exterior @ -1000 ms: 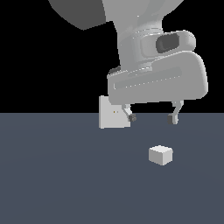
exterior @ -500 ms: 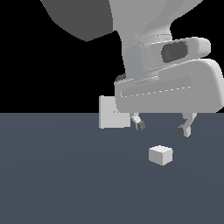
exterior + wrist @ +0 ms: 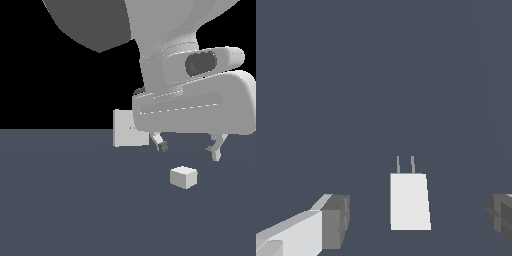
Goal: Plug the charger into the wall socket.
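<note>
The charger (image 3: pixel 183 177) is a small white block lying on the dark floor, in the exterior view's right half. In the wrist view the charger (image 3: pixel 410 201) shows two thin prongs at one end. My gripper (image 3: pixel 188 150) hangs open and empty just above the charger; in the wrist view my gripper (image 3: pixel 418 220) has the block between its spread fingers (image 3: pixel 336 221), apart from both. The wall socket (image 3: pixel 124 128) is an upright white square plate behind and to the exterior view's left, partly hidden by my hand.
The dark grey floor (image 3: pixel 65 200) spreads across the lower half of the exterior view. My large white arm body (image 3: pixel 195 100) fills the upper right and hides the socket's right edge.
My gripper has moved lower and toward the exterior view's right, ending over the charger. It stays open. The charger and the socket have not moved.
</note>
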Tool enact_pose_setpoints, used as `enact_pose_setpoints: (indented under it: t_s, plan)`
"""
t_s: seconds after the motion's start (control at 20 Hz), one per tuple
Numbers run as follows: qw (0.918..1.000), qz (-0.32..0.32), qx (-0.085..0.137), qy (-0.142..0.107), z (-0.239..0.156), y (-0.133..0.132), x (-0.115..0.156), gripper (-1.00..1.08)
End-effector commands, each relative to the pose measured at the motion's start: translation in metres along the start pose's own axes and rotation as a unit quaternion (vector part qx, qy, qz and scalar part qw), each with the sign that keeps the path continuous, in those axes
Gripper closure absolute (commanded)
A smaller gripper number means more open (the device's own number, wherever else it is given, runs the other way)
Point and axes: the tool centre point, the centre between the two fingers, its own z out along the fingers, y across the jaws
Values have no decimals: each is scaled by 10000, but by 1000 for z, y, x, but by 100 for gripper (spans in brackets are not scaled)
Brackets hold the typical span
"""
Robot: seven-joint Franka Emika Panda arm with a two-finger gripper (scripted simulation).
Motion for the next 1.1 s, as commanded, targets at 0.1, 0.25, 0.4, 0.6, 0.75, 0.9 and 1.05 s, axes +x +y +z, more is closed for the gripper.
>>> enact_pose_setpoints:
  t_s: [0.1,0.25,0.4,0.6,0.75,0.9,1.05]
  plan:
    - [10000,7,-3,-6,10,1,-4,-92]
    - [10000,14,-3,-8,23,1,-8,-92]
    - [10000,18,-4,-9,35,1,-12,-92]
    - [10000,23,-5,-8,45,1,-15,-92]
    - [10000,23,-5,-8,47,1,-16,-92]
    - [10000,23,-5,-8,47,1,-16,108]
    - [10000,23,-5,-8,47,1,-16,108]
